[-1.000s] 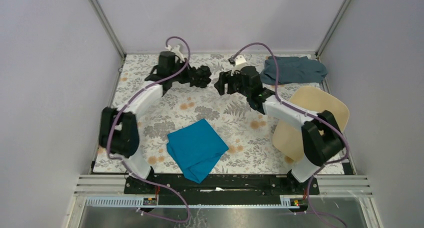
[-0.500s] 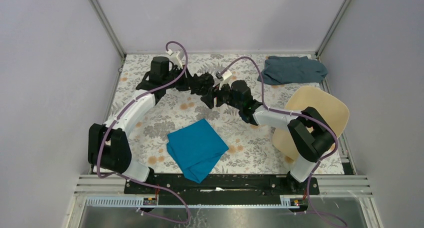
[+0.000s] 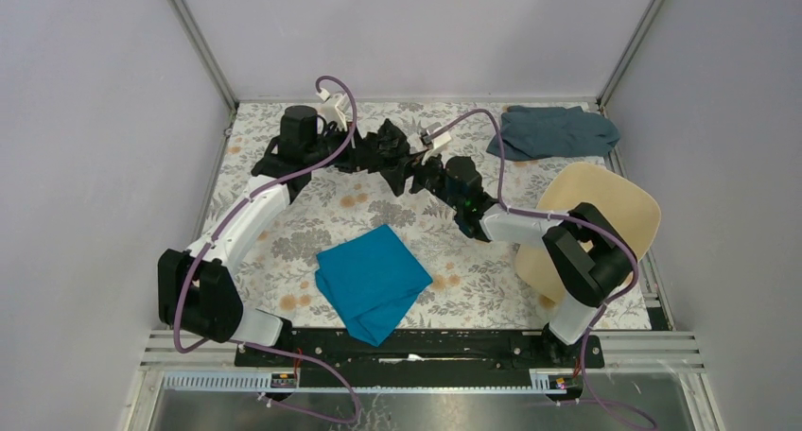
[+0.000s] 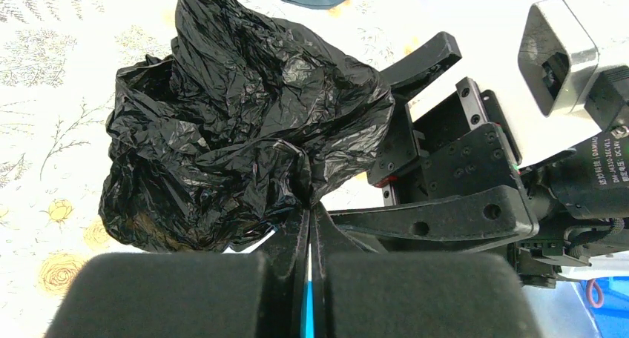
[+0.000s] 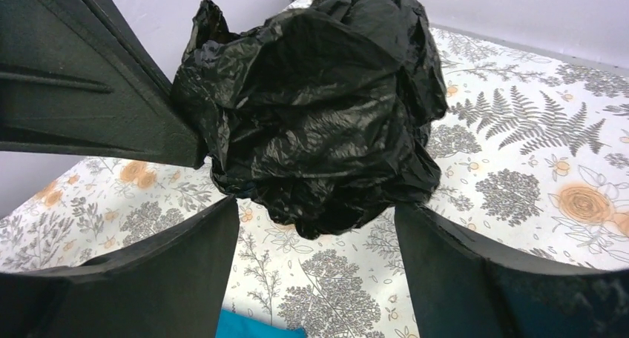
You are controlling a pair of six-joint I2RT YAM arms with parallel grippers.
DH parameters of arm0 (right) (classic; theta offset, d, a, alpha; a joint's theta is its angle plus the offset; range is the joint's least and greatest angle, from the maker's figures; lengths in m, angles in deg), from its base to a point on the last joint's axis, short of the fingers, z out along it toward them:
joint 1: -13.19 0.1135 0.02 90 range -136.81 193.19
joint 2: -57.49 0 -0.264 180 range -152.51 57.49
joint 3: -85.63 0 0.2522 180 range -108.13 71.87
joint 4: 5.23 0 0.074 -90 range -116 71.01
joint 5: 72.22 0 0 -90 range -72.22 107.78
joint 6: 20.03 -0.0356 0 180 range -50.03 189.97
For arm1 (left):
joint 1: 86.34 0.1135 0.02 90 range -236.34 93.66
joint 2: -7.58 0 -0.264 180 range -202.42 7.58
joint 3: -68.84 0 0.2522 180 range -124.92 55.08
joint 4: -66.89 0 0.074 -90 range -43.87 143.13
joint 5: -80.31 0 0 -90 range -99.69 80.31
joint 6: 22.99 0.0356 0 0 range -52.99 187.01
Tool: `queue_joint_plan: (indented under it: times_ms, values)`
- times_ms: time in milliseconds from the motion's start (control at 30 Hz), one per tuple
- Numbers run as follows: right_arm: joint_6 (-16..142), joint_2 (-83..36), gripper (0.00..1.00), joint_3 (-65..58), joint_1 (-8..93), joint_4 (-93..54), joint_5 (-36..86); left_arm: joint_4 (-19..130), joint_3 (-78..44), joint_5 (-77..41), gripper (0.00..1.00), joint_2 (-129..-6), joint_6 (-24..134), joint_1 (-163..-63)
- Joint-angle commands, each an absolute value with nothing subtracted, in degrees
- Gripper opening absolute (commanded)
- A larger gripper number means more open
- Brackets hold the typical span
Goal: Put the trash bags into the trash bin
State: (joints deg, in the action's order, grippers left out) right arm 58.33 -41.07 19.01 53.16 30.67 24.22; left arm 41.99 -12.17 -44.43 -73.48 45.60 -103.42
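While the left arm is reaching from the near left corner toward the far middle of the flowered table (image 3: 444, 228), its left gripper (image 4: 308, 218) is pinching shut on a gathered fold of the trash bag (image 4: 245, 123). In the left wrist view the two fingers are pressing together with black film caught between their tips, and the crumpled, shiny bag is bulging out beyond them, held up off the tabletop. Nearer the bases, a bright blue cloth (image 3: 372, 278) is lying folded on the table, well apart from the bag.

Just right of the bag, the right gripper (image 5: 315, 208) is facing it with its jaws spread wide. In the right wrist view the bag is hanging in the gap ahead of the two fingertips, one on each side of the bundle; I cannot tell whether either is touching the film.

Farther right, a grey-blue cloth (image 3: 553, 131) is lying bunched at the far right corner. Nearest the right edge, the trash bin (image 3: 605, 190) is lying on its side, partly hidden behind the right arm's elbow and well apart from the bag.
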Motion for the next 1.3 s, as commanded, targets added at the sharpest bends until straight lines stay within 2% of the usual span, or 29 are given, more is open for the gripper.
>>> queue_joint_plan:
  times_ms: [0,167,267,333,400,467,533,567,800,967,1067,1133,1267]
  values:
    - [61.27,-36.72,0.84,20.98,53.01,35.49,20.64,42.8,-12.83,-46.51,0.0,-71.93,47.61,-103.47]
    - [64.15,-34.67,0.88,22.83,52.84,34.54,14.26,43.28,-12.79,-48.88,0.0,-71.24,48.99,-103.65]
    - [62.52,-34.66,0.91,23.68,52.82,37.85,18.17,43.49,-12.39,-49.51,0.0,-70.74,50.54,-104.02]
    - [61.81,-36.16,0.86,22.57,52.83,38.57,22.33,43.44,-12.41,-50.86,0.0,-70.94,51.63,-104.38]
    - [61.13,-37.31,0.73,22.37,52.82,39.82,23.68,42.47,-12.51,-51.95,0.0,-71.0,52.29,-104.81]
    - [61.34,-36.97,0.46,24.04,52.77,42.86,24.87,40.02,-12.32,-51.92,0.0,-70.47,52.14,-105.02]
    - [60.48,-35.64,0.12,26.15,52.79,45.86,25.96,39.42,-10.72,-50.62,0.0,-68.88,50.52,-105.06]
    - [60.32,-34.91,0.02,26.74,52.82,46.28,26.55,39.42,-9.71,-49.38,0.0,-67.83,49.68,-105.06]
    - [66.41,-31.32,0.0,28.65,52.57,38.85,26.16,34.06,-9.32,-33.3,0.0,-57.75,44.19,-102.63]
    - [67.0,-29.95,0.0,28.37,50.02,34.83,34.04,28.75,-12.79,-21.45,0.0,-52.06,42.94,-101.41]
    - [64.82,-30.8,0.0,27.03,48.53,33.45,38.79,27.91,-12.36,-19.5,0.34,-49.78,41.89,-101.2]
    - [61.99,-31.76,0.0,26.22,48.15,33.64,39.43,28.22,-11.2,-22.5,0.47,-49.11,41.14,-101.2]
    - [54.43,-33.32,0.0,23.11,47.37,31.58,38.2,29.93,-7.02,-30.62,0.8,-48.94,39.32,-101.23]
